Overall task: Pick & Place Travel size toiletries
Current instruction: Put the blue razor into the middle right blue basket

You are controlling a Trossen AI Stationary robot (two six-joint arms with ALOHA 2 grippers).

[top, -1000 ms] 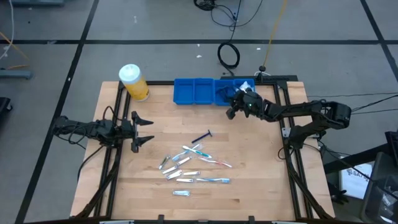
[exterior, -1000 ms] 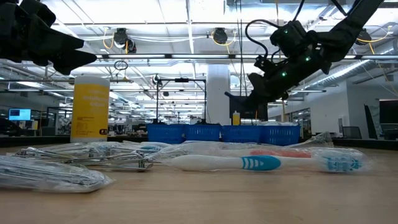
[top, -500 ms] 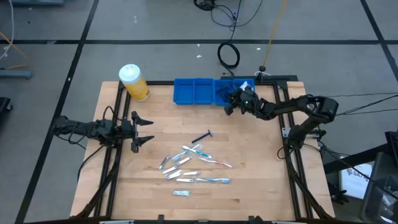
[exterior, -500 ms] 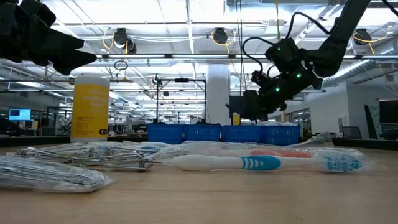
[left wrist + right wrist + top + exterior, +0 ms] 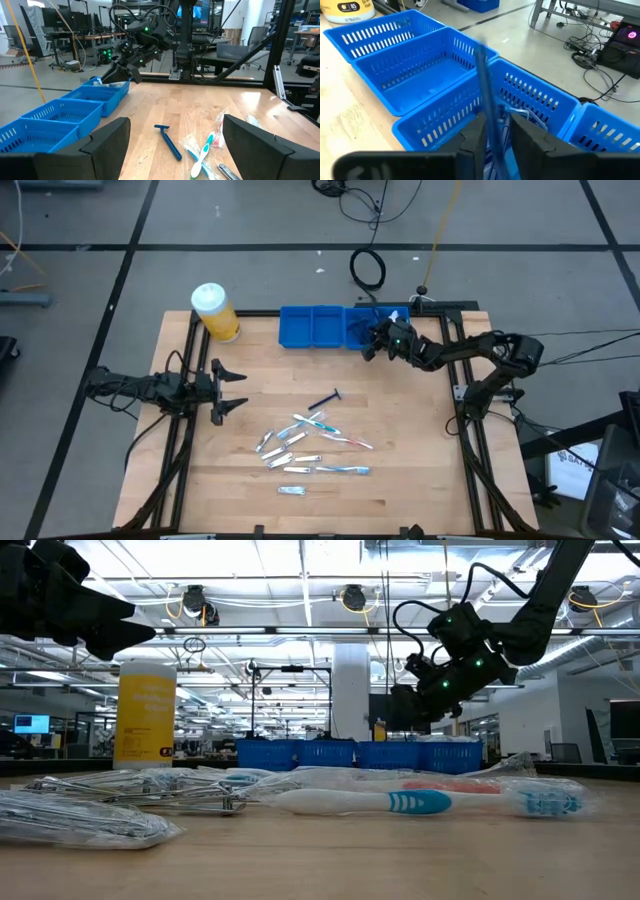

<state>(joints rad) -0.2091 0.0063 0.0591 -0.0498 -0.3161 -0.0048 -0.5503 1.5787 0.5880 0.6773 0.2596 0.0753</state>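
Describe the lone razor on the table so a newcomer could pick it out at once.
Start at the blue compartment tray along the table's far edge, then come toward the heap of wrapped toiletries mid-table. The dark blue razor lies between them, by itself on bare wood at the heap's far side. Unlike its neighbours it is unwrapped, solid dark blue, with a T-shaped head.

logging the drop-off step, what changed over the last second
The right gripper dipped lower over the blue compartment tray, carrying a slim blue item between its fingers. The left gripper, the loose toiletries and the yellow jar stayed put.
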